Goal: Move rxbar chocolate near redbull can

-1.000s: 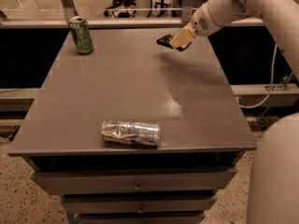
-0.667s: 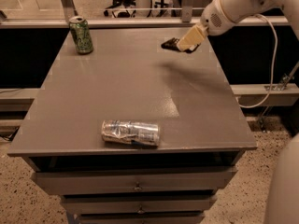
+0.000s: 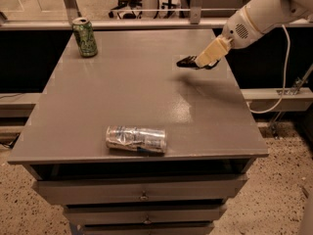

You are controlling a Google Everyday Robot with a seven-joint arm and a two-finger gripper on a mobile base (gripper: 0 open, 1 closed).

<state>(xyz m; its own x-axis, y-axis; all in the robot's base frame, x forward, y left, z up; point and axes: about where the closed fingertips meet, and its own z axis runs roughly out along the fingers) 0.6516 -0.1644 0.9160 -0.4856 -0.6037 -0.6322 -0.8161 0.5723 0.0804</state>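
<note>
The rxbar chocolate (image 3: pixel 185 61), a small flat black bar, is held in my gripper (image 3: pixel 194 62) above the right rear part of the grey table (image 3: pixel 146 87); its shadow falls on the tabletop just below. The gripper's tan fingers (image 3: pixel 211 52) are shut on the bar. The redbull can (image 3: pixel 136 139), silver and blue, lies on its side near the table's front edge, well to the front left of the gripper.
A green can (image 3: pixel 85 37) stands upright at the table's rear left corner. Drawers (image 3: pixel 142 194) sit below the tabletop. A rail (image 3: pixel 146 23) runs behind the table, and a white cable (image 3: pixel 283 77) hangs at the right.
The gripper with the black bar has moved toward the front of the table. Both cans have stayed in place.
</note>
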